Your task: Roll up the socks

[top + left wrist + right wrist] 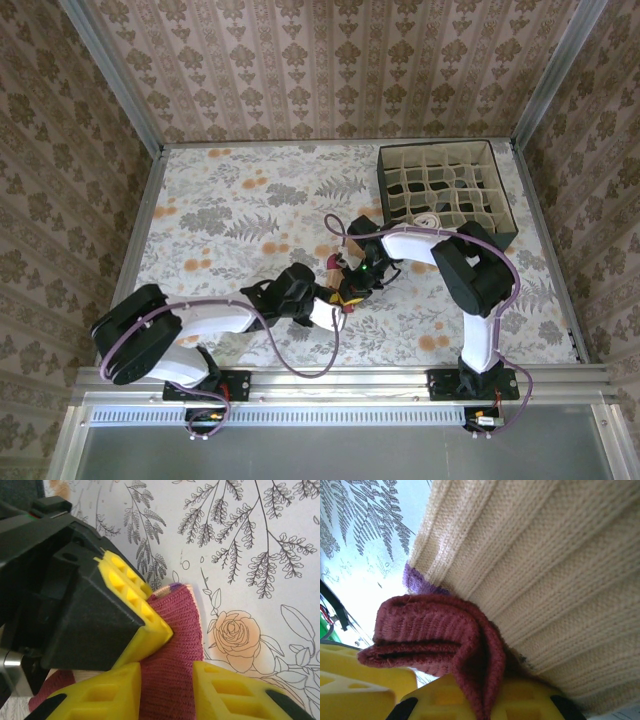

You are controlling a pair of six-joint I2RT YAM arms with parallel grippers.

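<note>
The tan ribbed cloth sock with a dark red end sits between the two pincers. It is in front of the dark box with many little pockets and off to the box's left, well apart from it.

The right pincer is pressed together on a fold of the dark red end. The left pincer has its yellow fingers a bit apart, with dark red cloth lying in the gap. I cannot tell if it squeezes the cloth.

The sock looks soft, light and floppy. I think it will bend and sag anywhere it is not held, and it will not break. The knit looks rough, so it should not slip much. A good place to hold it is a thick fold near an end, so a roll can start tight and not fall open.

The ribs run the long way down the sock, and the dark red end points at the right pincer. The sock is bunched up and partly hidden, so I cannot tell which way its long side lies next to the box.
</note>
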